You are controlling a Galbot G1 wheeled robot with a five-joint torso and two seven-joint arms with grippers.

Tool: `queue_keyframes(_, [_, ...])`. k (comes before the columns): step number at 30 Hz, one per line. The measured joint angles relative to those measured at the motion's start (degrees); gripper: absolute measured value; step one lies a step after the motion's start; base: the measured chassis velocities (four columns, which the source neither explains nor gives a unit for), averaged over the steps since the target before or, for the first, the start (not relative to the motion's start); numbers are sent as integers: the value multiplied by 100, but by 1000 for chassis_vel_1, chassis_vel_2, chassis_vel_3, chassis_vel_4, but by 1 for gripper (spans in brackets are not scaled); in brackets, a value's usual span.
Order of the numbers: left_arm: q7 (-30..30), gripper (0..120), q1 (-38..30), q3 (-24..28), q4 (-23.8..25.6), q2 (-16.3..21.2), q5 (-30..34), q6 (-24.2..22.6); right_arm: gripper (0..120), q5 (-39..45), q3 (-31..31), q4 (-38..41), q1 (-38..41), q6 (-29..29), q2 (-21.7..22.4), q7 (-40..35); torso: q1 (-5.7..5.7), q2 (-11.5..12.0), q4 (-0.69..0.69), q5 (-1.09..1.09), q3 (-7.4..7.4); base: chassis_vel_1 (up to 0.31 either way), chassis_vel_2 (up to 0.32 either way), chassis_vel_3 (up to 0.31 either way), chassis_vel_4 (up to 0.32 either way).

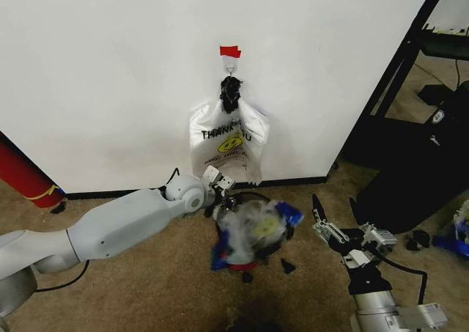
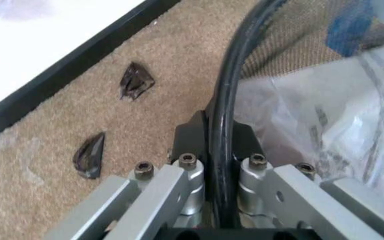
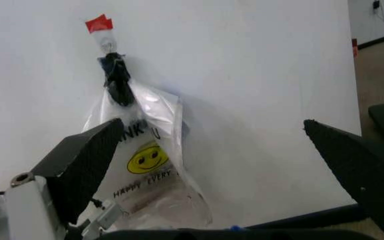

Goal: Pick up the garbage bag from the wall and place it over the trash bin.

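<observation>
2 grippers flank the trash bin (image 1: 249,255), and the relation that counts is at its rim. The garbage bag (image 1: 253,229), crinkled whitish plastic with a yellow print and blue patches, sits bunched in and over the bin's mouth on the carpet (image 1: 146,295), just out from the black baseboard (image 1: 117,194) of the wall (image 1: 110,68). The left gripper (image 1: 218,189) is at the bin's rim on the wall side; the left wrist view shows its jaws pressed together on the black rim wire (image 2: 227,100), with the bag's film lying against that wire on the bin's inner side. The right gripper (image 1: 333,218) hovers off the bin's opposite side, a little apart from the bag, its 2 dark fingers spread wide and holding nothing. So the left arm is the nearer, already touching the bin, while the bag spreads from it across the mouth toward the right arm. A 2nd bag (image 1: 229,145), printed THANK YOU, hangs from the hook (image 1: 230,68) under the red tape (image 1: 230,51).
</observation>
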State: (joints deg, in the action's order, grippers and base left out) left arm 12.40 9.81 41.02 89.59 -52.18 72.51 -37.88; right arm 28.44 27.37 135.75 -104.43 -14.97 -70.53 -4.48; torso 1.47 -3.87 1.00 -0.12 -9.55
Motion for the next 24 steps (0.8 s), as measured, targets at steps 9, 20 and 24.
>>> queue_keyframes(9, [881,2,841,-1016,911,394,812,141,100,212,33,-41,153,219,96,-219,0,0,-1,-2,0,0,0,0,0])
queue_keyframes(20, [2556,2,2251,-2225,1704,617,1536,863,100,734,117,-165,474,640,310,-638,0,-1,0,0,0,0,0,0,0])
queue_keyframes(24, [3110,2,2785,-2755,1833,548,1534,1416,100,832,139,-193,566,751,374,-751,-1,-1,-1,1,1,0,0,0,0])
